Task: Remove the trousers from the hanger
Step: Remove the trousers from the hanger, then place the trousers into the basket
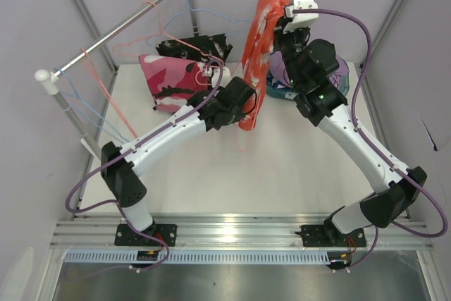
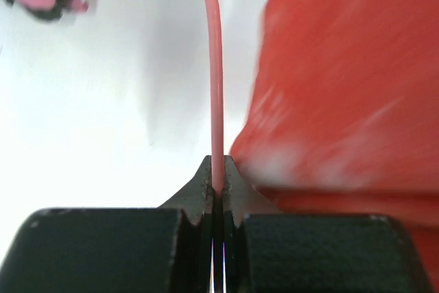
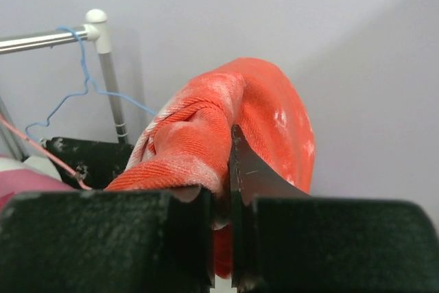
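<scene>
**One arm holding a pair, the other a hanger, overhead and wrist views.** The orange trousers (image 1: pixel 259 47) hang upright above the far middle of the table (image 1: pixel 282 167), between the two arms.

The right gripper (image 1: pixel 282 22) is at their top end. Its wrist view shows the jaws clamped on a fold of the orange cloth, which bulges above the fingers.

The left gripper (image 2: pixel 218 169) is at their lower part, on the left side. Its jaws are closed on the thin wire of a pink hanger (image 2: pixel 217 101). This wire rises straight from the fingertips, just beside the orange cloth, then bends away to the left. Whether it still passes through the trousers cannot be told.

Four other pairs lie on the table:
- The pink trousers (image 1: pixel 173 79) are at the far left.
- The black trousers (image 1: pixel 197 47) are just behind the pink pair.
- The lavender trousers (image 1: pixel 344 72) and the blue-patterned trousers (image 1: pixel 282 91) are at the far right, partly hidden by the right arm.

The rack (image 1: pixel 113 29) stands along the far left — a rail on two posts — with a blue hanger (image 3: pixel 82 80) hooked near its far end.
</scene>
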You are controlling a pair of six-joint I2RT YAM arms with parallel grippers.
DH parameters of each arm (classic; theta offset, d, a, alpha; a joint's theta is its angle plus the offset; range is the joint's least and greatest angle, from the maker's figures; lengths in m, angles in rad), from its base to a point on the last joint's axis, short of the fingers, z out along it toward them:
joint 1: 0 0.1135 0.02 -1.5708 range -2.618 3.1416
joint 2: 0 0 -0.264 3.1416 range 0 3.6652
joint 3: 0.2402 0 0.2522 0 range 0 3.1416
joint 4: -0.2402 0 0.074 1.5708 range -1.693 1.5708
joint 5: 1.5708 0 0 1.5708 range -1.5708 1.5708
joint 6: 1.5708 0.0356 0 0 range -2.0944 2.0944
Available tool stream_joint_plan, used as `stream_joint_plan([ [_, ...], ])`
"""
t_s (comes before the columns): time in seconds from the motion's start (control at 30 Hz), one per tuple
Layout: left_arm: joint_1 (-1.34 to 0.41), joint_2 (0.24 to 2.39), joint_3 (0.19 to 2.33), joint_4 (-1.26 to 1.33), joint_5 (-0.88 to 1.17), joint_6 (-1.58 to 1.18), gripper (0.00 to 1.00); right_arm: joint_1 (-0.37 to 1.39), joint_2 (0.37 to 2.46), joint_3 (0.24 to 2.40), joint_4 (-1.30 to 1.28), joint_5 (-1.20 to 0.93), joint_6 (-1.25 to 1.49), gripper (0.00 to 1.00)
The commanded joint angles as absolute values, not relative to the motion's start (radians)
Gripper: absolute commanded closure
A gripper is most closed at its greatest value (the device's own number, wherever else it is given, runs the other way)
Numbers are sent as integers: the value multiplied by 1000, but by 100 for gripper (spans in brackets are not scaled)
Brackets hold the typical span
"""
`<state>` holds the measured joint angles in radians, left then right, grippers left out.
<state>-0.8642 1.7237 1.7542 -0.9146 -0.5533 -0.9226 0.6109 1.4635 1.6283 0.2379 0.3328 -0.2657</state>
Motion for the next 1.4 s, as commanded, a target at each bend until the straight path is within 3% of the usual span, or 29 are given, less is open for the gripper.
stream_joint_plan([
  [0.0,-862,1700,1726,-959,-583,-994,100,606,1440,1750,531,385,-278,100],
  [0.6,-861,1608,1514,-822,-583,-899,100,482,1457,1899,473,376,-290,100],
  [1.1,-861,1419,1362,-672,-540,-727,100,68,1620,1977,316,292,-391,100],
  [1.37,-861,1407,1312,-624,-543,-692,100,8,1773,2082,411,239,-581,100],
])
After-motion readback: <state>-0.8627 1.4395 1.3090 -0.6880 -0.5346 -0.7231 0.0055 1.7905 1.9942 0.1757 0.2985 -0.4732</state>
